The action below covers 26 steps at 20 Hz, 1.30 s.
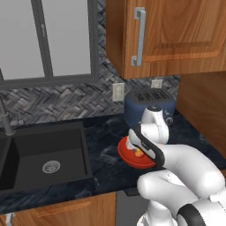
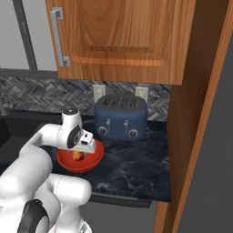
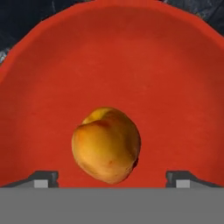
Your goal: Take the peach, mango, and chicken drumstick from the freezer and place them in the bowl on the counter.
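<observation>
— Peach, the round orange-yellow fruit with reddish blush (image 3: 106, 145), lies inside the shallow red-orange bowl (image 3: 52, 78). We see our gripper (image 3: 112, 180) spread wide, holding nothing.

— We judge it light, smooth, easily bruised; we would grip its widest middle gently.

In both base views the arm's white hand covers part of the far side of the bowl (image 1: 128, 155), leaving most of the peach (image 1: 139, 153) visible inside it. In the hand view, the bowl's rim runs off both side edges. The blue toaster (image 1: 148, 103) behind the bowl is partly hidden by the arm in the left base view.
</observation>
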### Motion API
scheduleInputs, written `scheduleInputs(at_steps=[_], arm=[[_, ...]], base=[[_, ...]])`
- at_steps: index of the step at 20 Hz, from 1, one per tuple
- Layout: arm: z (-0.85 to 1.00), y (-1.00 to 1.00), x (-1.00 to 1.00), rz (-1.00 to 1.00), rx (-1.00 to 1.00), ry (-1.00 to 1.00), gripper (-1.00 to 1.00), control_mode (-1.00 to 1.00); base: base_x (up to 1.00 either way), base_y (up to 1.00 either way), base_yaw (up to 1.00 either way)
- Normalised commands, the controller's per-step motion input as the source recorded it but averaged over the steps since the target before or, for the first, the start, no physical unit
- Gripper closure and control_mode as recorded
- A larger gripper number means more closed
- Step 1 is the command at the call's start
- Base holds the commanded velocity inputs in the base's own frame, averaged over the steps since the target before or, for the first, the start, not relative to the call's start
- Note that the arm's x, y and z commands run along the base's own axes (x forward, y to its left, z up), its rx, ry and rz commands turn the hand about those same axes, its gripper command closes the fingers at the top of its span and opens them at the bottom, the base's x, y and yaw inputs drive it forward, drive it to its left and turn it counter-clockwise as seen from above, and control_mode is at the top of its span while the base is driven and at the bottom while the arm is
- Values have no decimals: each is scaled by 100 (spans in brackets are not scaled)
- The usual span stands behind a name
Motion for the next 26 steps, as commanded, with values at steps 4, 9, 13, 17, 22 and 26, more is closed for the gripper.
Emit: scheduleInputs(at_steps=[4,9,13,17,22,26], arm=[[49,0,-64,0,0,-17,-100,-100],[57,0,-80,0,0,-23,-100,-100],[67,0,-64,0,0,-29,-100,-100],[87,0,-21,0,0,-20,-100,-100],[90,-5,-11,0,0,-3,-100,-100],[57,-6,-2,0,0,-3,-100,-100]], base=[[0,0,0],[0,0,0],[0,0,0],[0,0,0],[0,0,0],[0,0,0]])
